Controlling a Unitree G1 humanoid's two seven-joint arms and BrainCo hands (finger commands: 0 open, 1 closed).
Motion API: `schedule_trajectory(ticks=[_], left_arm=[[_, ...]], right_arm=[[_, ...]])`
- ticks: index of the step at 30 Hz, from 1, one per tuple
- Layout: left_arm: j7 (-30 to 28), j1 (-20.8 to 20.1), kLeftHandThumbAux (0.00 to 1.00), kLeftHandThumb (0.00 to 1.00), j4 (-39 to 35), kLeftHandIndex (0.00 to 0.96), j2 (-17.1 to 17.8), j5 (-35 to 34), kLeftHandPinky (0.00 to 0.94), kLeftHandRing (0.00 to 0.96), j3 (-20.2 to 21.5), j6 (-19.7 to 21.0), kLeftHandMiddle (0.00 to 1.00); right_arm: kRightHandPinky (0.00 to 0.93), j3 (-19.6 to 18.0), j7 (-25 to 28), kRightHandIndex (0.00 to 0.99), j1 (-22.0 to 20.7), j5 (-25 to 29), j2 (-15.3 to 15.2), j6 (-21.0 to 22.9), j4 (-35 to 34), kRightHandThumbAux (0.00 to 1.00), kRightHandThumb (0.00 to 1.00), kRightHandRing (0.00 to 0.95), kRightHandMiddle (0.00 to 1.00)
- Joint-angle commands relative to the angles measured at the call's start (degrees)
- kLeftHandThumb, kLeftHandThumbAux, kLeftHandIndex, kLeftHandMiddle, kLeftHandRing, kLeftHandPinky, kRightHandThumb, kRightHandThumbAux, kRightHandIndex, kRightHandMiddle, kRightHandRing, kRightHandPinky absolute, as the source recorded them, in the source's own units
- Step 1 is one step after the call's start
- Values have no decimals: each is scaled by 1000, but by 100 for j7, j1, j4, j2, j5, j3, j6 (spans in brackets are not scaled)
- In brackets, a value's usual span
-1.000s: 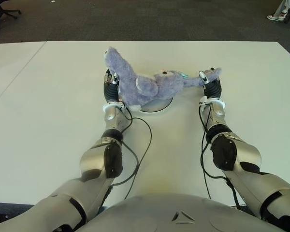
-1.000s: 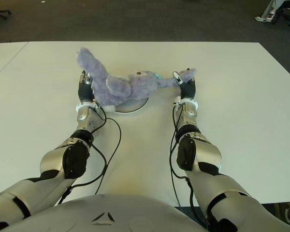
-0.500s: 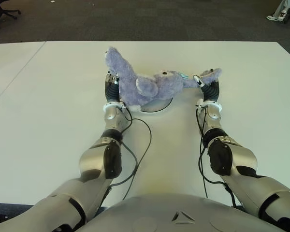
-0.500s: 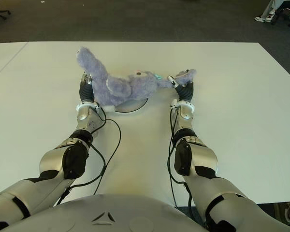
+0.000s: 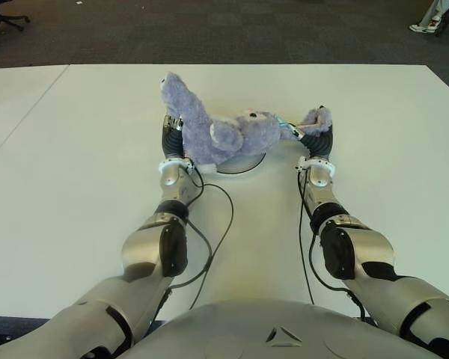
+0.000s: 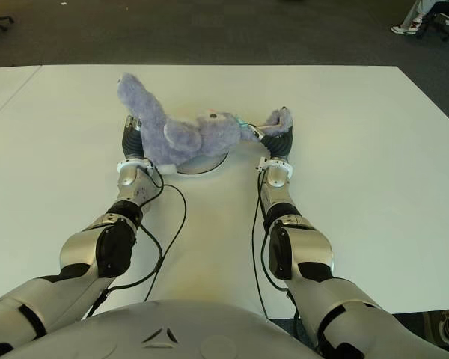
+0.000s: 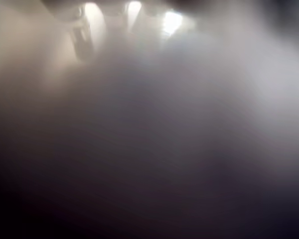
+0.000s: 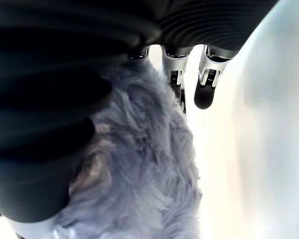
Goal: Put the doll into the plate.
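Purple doll (image 5: 224, 134) draped over plate (image 5: 247, 163) on white tabletop (image 5: 82, 149), left hand (image 5: 172, 134) open against its left limb, right hand (image 5: 316, 137) fingers spread around its right limb.

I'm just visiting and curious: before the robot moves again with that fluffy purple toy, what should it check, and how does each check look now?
1. Right hand holds a limb of the doll: ok.
2. Left hand holds the doll's other side: cannot tell, fur blocks its camera.
3. Doll's body lies over the plate: ok.
4. Whole doll inside the plate: not ok, limbs stick out both sides.
5. Table around the plate bare: ok.
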Motion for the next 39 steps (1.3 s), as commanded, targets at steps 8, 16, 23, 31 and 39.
schedule_trajectory(ticks=[8,16,23,31,39], left_arm=[[10,1314,537,0,761,22,-17,-36,0,10,73,599,30],[182,1314,527,0,768,25,1,86,0,12,-42,644,34],[159,1313,509,0,761,22,-3,57,0,9,-37,602,31],[75,1299,517,0,756,24,-37,-48,5,12,45,595,34],[-42,1301,527,0,752,24,-57,-104,3,14,99,557,36]], right_arm=[[64,391,-124,89,1411,-331,446,709,702,785,0,58,71],[62,512,-238,85,1389,-373,432,755,697,745,0,55,65],[59,531,-165,79,1419,-344,419,828,706,745,0,48,59],[59,477,-90,74,1403,-283,420,818,703,746,0,46,54],[65,404,7,74,1378,-202,423,813,696,754,0,47,55]])
